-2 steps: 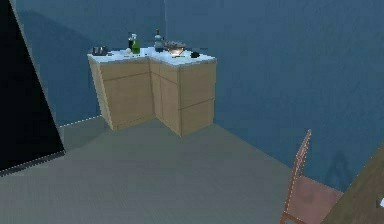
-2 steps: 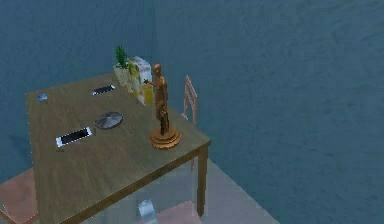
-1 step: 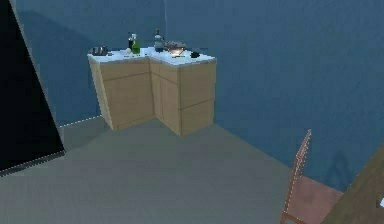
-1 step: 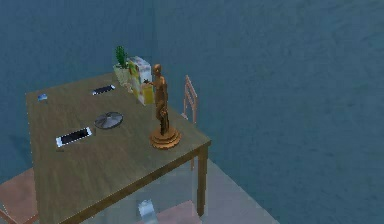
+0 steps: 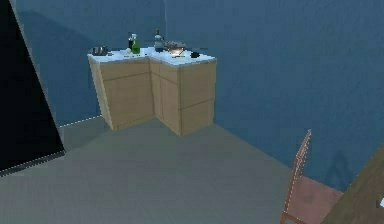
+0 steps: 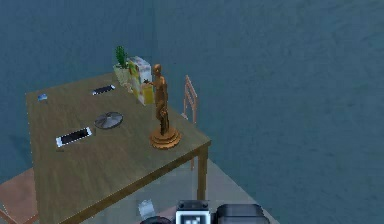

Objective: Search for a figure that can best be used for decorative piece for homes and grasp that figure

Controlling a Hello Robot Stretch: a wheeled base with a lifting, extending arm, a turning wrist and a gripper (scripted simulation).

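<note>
A bronze-coloured statue of a standing figure [image 6: 163, 105] stands upright on a round base near the right corner of a wooden table [image 6: 90, 160] in the arm side view. At that view's bottom edge sits one small white square with black marks [image 6: 190, 214], with the gripper's dark body [image 6: 157, 218] just right of it, low against the table's near side. Its far end cannot be made out, so I cannot tell whether it holds anything. The statue stands well above the gripper in the picture.
On the table lie a potted plant [image 6: 122, 60] beside a pale box [image 6: 140, 72], a grey disc [image 6: 109, 121], a white phone [image 6: 73, 136] and a dark phone [image 6: 103, 90]. A chair [image 6: 189, 98] stands behind it. The forward view has a corner counter [image 5: 155, 95] with bottles, a black panel [image 5: 22, 100] and a chair [image 5: 300, 185].
</note>
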